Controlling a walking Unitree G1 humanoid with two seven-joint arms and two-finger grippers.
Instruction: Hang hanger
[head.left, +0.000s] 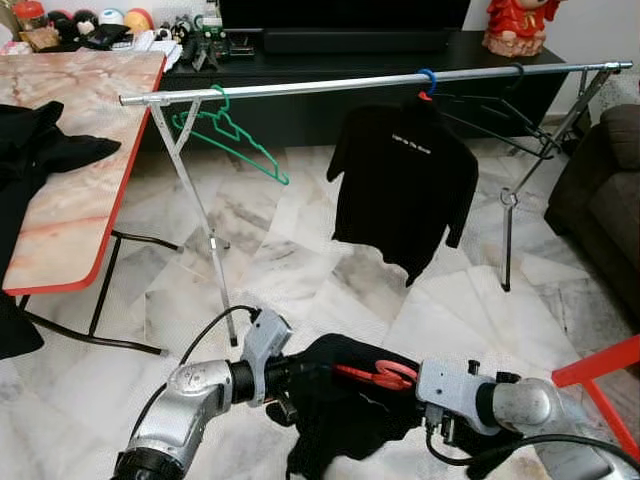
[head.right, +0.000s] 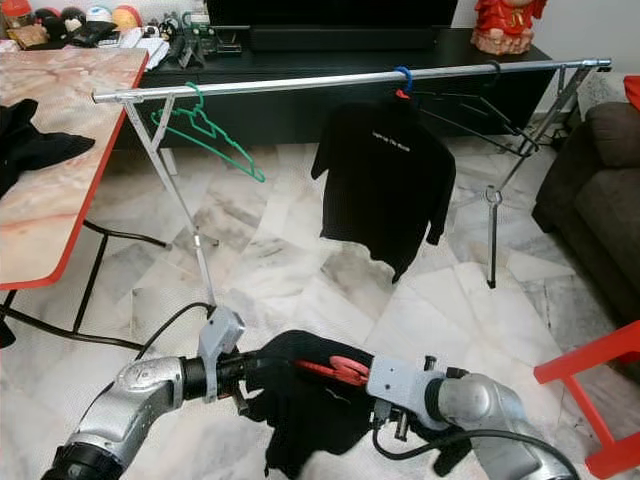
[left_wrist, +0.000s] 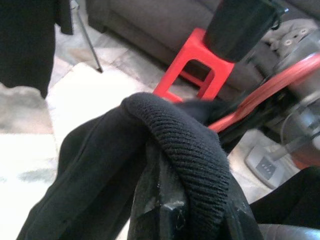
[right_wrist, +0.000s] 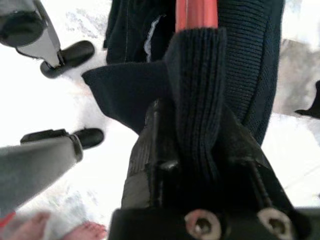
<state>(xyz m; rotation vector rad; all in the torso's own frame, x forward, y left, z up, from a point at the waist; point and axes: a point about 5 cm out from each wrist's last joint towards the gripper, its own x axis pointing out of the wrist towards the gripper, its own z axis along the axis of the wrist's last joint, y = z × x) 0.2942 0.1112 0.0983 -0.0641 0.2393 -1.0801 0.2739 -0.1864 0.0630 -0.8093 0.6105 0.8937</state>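
Left eye view shows both claws, the left gripper (head.left: 290, 385) and right gripper (head.left: 405, 385), clenched on a black garment (head.left: 345, 405) threaded on a red hanger (head.left: 385, 376); the rail (head.left: 330, 85) stands well apart; hanging remains undone.

A marble tile floor (head.left: 300, 270) carries everything. On it stands a metal rack (head.left: 370, 82), its rail running left to right across the far middle. On the rail hang a green hanger (head.left: 228, 134) near the left end, a black shirt (head.left: 405, 185) right of centre, and dark hangers (head.left: 495, 120) further right. At the left stands a red-edged table (head.left: 75, 170) with black cloth (head.left: 35, 150) lying on it. A dark TV bench (head.left: 330, 50) lines the far wall, with small items on its left end. A sofa (head.left: 605, 200) sits right, a red stool (head.left: 605, 385) near right.
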